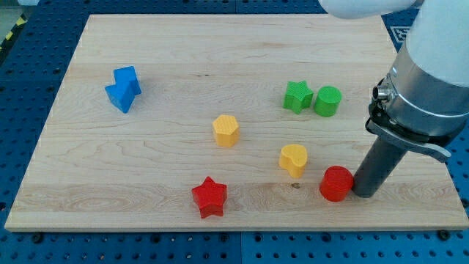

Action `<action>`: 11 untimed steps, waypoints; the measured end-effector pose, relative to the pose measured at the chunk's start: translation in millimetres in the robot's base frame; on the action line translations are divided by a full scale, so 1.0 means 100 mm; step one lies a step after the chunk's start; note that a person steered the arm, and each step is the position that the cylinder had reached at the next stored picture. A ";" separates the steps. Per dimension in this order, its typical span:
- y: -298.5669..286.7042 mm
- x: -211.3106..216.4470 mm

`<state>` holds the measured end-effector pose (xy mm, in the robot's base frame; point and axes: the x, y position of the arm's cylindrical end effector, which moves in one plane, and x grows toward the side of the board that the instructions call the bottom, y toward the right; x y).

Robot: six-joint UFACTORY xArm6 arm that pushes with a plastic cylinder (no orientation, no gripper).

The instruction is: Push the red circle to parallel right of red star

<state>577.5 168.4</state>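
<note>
The red circle [336, 183] lies near the view's bottom right of the wooden board [220, 66]. The red star [210, 196] lies at the view's bottom centre, well to the left of the circle and slightly lower. My tip [364, 193] stands on the board right beside the circle's right side, touching or almost touching it. The dark rod rises from there to the white arm at the view's upper right.
A yellow heart-like block [294, 159] lies just up-left of the red circle. A yellow block [226, 130] sits at the centre. A green star [297, 96] and green circle [327, 100] lie at the upper right. A blue block [124, 89] lies at the upper left.
</note>
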 end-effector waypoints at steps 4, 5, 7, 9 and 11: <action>-0.62 0.06; -0.62 -0.12; -0.87 -0.12; -1.11 -0.12; -1.43 -0.43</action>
